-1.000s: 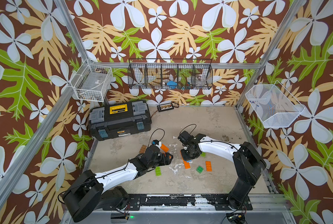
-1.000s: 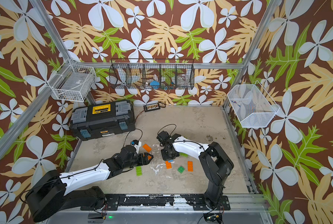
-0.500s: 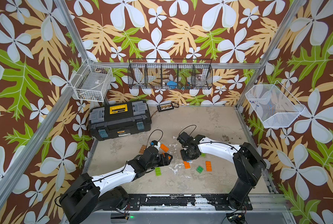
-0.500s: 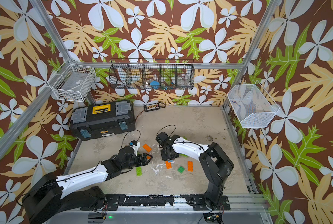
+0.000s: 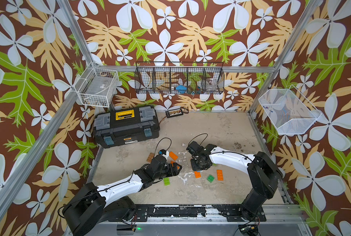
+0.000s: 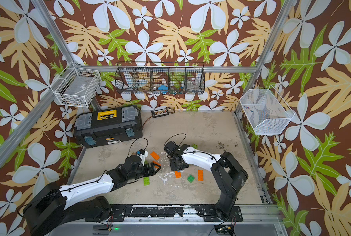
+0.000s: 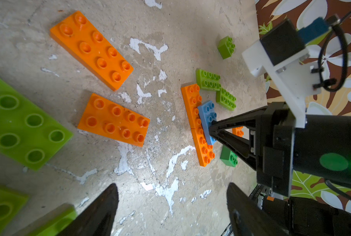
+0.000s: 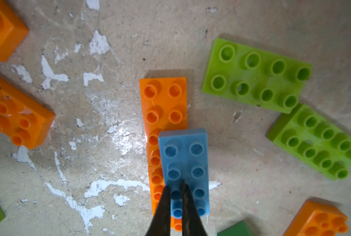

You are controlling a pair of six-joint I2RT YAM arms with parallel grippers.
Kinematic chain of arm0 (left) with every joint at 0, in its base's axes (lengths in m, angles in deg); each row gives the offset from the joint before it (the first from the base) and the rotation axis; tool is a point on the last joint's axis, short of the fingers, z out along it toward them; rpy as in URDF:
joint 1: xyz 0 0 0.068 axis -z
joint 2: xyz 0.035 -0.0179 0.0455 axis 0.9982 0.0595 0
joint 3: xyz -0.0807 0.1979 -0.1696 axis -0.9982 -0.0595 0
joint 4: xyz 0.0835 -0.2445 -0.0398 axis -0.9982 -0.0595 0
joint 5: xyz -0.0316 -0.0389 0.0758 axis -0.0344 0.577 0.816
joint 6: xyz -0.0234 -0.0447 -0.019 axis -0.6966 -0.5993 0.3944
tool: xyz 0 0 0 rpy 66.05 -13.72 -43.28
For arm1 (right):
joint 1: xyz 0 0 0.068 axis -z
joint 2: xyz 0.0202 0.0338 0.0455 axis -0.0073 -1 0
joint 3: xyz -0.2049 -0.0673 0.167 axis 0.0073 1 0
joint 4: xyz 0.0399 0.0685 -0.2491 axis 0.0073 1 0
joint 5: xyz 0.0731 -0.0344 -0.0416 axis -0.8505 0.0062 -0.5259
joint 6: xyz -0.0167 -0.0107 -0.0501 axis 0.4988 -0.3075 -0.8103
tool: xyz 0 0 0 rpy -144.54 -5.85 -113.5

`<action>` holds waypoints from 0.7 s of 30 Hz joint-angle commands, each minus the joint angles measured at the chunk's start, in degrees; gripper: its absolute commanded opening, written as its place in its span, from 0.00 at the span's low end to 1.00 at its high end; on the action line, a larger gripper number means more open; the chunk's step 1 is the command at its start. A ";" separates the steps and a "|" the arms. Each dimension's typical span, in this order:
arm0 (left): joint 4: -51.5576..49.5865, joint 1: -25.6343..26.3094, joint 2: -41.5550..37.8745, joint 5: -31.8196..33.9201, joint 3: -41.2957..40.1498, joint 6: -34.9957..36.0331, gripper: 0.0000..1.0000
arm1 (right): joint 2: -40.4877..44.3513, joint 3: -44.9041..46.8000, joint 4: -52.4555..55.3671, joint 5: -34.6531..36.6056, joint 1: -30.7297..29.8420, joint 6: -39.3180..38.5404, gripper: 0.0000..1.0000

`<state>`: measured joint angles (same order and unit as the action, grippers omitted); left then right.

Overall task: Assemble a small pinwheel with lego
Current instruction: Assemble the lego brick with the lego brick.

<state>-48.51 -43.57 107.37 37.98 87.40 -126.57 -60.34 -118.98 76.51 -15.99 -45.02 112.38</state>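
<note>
Beige, scuffed desk (image 5: 221, 130) is carrying a black toolbox (image 5: 127, 127) at its back-left corner. I am watching the left arm (image 5: 119, 183) hovering low, its jaws spread wide and empty, with an orange brick (image 7: 113, 119) lying ahead. The right arm (image 5: 229, 158) is resting its almost-closed jaws on the blue brick (image 8: 183, 159). That brick is sitting mid-desk, overlapping an orange row (image 8: 163, 100), with lime bricks (image 8: 256, 75) just beside.

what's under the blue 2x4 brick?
The blue studded plastic brick sits on two orange studded bricks laid end to end, spanning their seam. One orange stud column shows beside it; the studs beneath it are covered.
</note>
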 commanded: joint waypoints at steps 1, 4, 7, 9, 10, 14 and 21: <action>0.58 0.04 0.01 -0.39 0.09 0.30 0.84 | -1.16 0.74 5.61 0.33 0.00 0.55 0.12; 0.57 0.00 0.11 -0.16 0.29 0.25 0.84 | -2.38 0.14 5.02 0.41 -0.05 0.41 0.13; 0.58 0.04 0.36 0.12 0.55 0.13 0.84 | -3.28 -0.52 4.11 0.78 0.08 1.39 0.12; 0.63 0.02 0.44 0.12 0.65 -0.03 0.84 | -3.16 -0.35 2.77 1.07 0.26 2.42 0.11; 0.72 0.04 0.46 0.11 0.65 -0.05 0.83 | -3.14 -0.43 2.38 1.34 0.28 2.94 0.11; 0.73 0.04 0.76 0.12 0.73 0.12 0.83 | -3.48 -0.59 1.43 2.41 0.54 3.77 0.11; 0.01 0.04 -0.08 0.42 0.91 1.12 0.83 | -5.39 -1.43 2.10 -0.20 0.44 1.42 0.13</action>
<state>-48.53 -43.57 107.88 37.89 87.67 -126.73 -63.84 -121.23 77.62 -15.60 -44.65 114.94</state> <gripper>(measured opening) 0.829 0.131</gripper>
